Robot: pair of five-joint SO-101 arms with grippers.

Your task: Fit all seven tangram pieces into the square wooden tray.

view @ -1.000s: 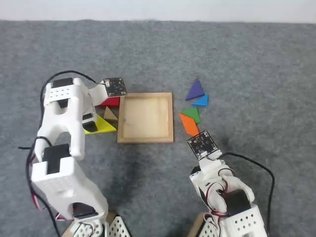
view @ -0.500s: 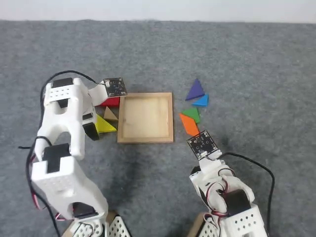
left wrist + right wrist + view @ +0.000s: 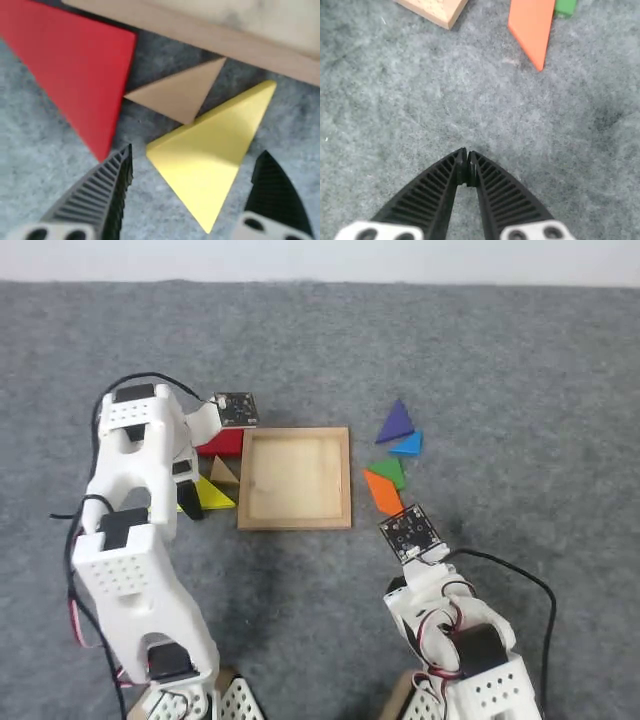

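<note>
The square wooden tray [image 3: 295, 478] lies mid-table with nothing inside. Just off its left side sit a red triangle [image 3: 222, 445], a small tan triangle [image 3: 223, 471] and a yellow triangle [image 3: 210, 493]. My left gripper [image 3: 195, 160] is open and straddles the yellow triangle [image 3: 210, 150], one finger on either side of it. Next to it lie the red triangle [image 3: 70, 65] and the tan triangle [image 3: 177, 92]. My right gripper [image 3: 467, 160] is shut on nothing, low over bare carpet short of the orange piece [image 3: 532, 25].
To the right of the tray lie a purple triangle [image 3: 396, 422], a blue triangle [image 3: 407, 445], a green piece [image 3: 389, 471] and an orange parallelogram [image 3: 383, 492]. The tray's corner [image 3: 432, 9] shows ahead of my right gripper. Grey carpet covers the table.
My left gripper has opened wider over the yellow triangle. The right arm has stayed still.
</note>
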